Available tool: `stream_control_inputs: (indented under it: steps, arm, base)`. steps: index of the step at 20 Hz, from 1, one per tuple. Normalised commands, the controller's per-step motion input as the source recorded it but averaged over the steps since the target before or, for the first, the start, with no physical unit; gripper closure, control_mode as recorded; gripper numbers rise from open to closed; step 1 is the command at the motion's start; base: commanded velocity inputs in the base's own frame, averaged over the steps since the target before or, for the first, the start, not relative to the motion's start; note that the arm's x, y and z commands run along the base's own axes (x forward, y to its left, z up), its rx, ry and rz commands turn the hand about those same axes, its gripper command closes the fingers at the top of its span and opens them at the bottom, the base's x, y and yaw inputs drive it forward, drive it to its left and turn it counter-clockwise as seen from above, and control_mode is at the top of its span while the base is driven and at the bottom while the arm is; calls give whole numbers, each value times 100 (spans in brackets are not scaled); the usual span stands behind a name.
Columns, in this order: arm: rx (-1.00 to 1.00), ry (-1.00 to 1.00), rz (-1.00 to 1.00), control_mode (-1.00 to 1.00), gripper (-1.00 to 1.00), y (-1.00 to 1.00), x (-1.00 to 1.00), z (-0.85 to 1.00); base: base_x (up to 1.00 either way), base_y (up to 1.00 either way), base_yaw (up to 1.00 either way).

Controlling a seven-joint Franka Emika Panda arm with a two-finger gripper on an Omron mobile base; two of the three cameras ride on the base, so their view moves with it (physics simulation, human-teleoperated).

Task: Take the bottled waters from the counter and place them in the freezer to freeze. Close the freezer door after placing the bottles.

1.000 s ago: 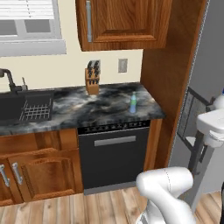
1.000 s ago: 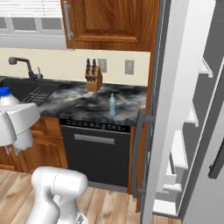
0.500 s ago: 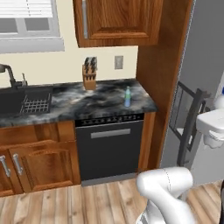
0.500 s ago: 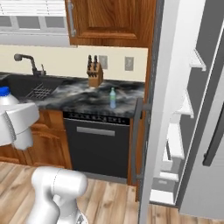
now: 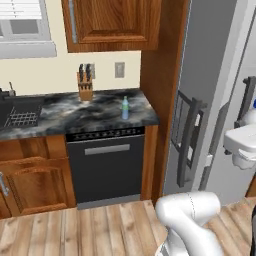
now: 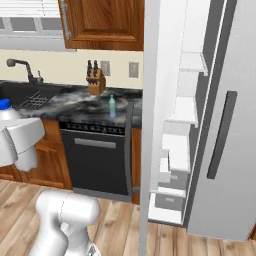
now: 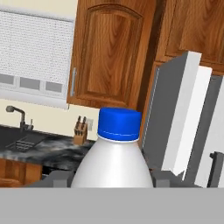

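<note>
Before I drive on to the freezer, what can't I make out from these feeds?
- Gripper fingertips: hand view, hidden behind the white bottle and the bottom edge.
- White bottle in the right base view: only cap and shoulder show; the arm covers the rest.
- Freezer shelves: right base view, its door blocks their left side.
- Green-capped bottle on the counter: too small to read.

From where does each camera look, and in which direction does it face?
Left base view: behind the arm's left, facing counter, dishwasher; white arm lower right.
Right base view: behind its right, facing the open freezer; arm lower left.
Hand view: along the jaws, white bottle held.
Both base views share the blue-green bottle, knife block.
</note>
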Motion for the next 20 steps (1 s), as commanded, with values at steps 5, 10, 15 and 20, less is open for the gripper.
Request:
stream_control_inputs:
  steps: [5, 10, 15, 20]
  arm:
    - [0, 0, 0, 100, 100, 0, 0, 0]
    - [0, 0, 0, 100, 100, 0, 0, 0]
    - [0, 0, 0, 100, 100, 0, 0, 0]
    - [0, 0, 0, 100, 100, 0, 0, 0]
  base:
    - [-24, -61, 0]
    - [-5, -68, 2]
    - [6, -77, 9]
    - [22, -71, 12]
